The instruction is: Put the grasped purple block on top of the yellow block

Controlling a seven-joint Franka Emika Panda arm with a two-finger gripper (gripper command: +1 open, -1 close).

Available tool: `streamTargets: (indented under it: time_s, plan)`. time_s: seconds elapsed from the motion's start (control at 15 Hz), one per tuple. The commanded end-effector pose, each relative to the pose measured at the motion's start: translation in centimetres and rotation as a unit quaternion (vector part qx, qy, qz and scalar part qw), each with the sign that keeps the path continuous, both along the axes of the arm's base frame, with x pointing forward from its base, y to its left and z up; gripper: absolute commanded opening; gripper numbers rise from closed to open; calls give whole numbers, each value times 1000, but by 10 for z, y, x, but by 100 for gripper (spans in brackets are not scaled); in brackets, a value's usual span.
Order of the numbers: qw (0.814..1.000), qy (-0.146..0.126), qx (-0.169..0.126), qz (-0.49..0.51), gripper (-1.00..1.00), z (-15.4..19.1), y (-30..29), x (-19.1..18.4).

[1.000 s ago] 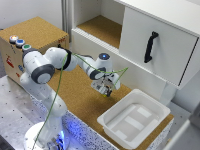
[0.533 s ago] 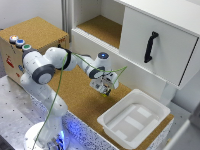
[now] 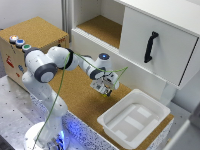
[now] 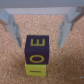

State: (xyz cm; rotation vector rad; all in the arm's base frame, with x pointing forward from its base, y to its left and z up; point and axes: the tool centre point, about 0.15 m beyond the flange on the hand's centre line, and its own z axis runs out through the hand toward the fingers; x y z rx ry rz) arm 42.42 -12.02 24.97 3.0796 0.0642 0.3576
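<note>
In the wrist view the purple block [image 4: 37, 46] stands on top of the yellow block [image 4: 36, 67] on the cork surface, the purple with yellow letters and the yellow with a dark mark on the facing side. My gripper [image 4: 39, 37] is open. One finger [image 4: 11, 22] and the other [image 4: 65, 29] stand wide on either side of the purple block, apart from it. In the exterior view the gripper [image 3: 105, 87] hangs low over the cork table in front of the cabinet. The blocks under it are too small to make out there.
A white tray [image 3: 131, 120] sits on the cork table at the exterior view's right of the gripper. A white cabinet [image 3: 150, 45] with a black handle [image 3: 150, 46] stands behind. A cork box with coloured buttons [image 3: 20, 42] is at the left.
</note>
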Motion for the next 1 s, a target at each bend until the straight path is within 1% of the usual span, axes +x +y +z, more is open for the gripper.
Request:
streamTargets:
  time_s: [0.0, 0.8, 0.87, 0.93]
  plan:
    - [1000, 9, 25, 16, 100, 10, -12, 8]
    - [1000, 9, 25, 16, 100, 10, -12, 8]
    - [1000, -5, -2, 2, 100, 6, -4, 3]
    - [1000, -15, 0, 14, 100, 18, -2, -2]
